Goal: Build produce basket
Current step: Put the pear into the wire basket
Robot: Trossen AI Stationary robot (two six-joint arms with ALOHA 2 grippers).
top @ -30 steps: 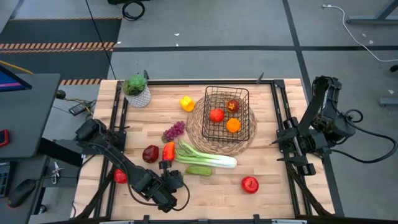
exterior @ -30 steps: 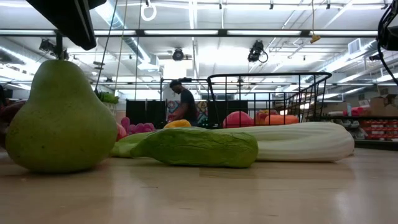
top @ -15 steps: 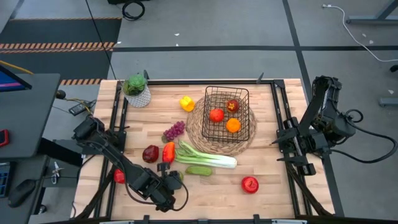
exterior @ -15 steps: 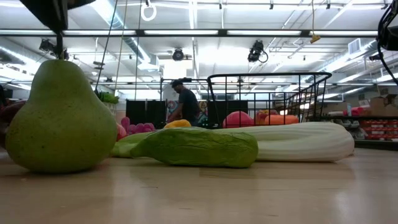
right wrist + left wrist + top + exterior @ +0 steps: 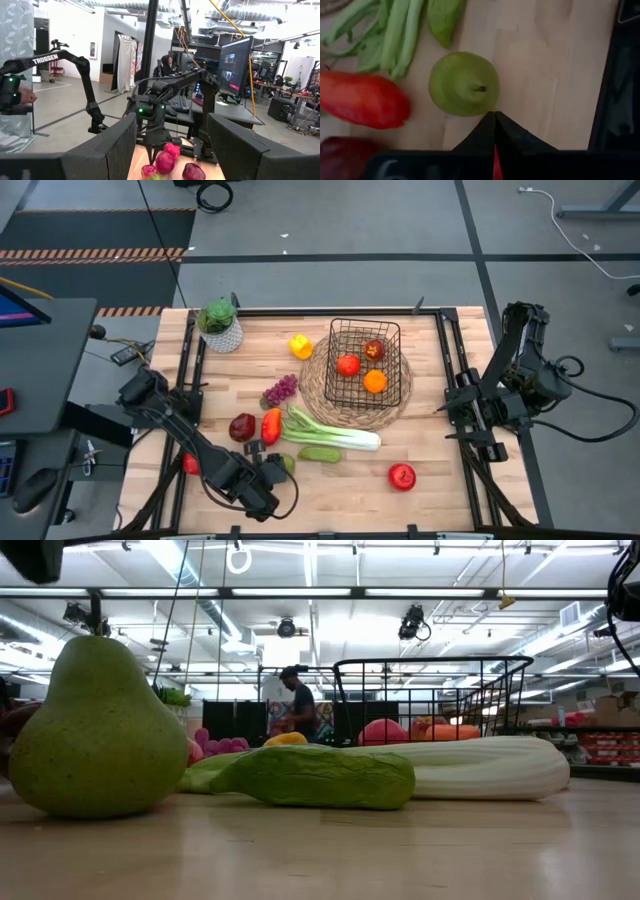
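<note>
Three fruits sit in the basket (image 5: 365, 363). The left gripper (image 5: 272, 473), jaws clenched empty, hovers lower left over one pear (image 5: 463, 84); the right gripper (image 5: 472, 418), released, waits right.

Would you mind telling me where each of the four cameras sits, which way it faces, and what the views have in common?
High view: overhead, straight down on the wooden table; both arms show, and the black wire-grid basket.
Low view: at tabletop height, level across; green pear nearest, left gripper partly visible at top left.
Left wrist view: on the left gripper, fingers shut, looking down at the pear's stem end.
Right wrist view: on the right gripper, fingers apart, looking across the table at the left arm.
Shared: the pear appears in the high, low and left wrist views.
</note>
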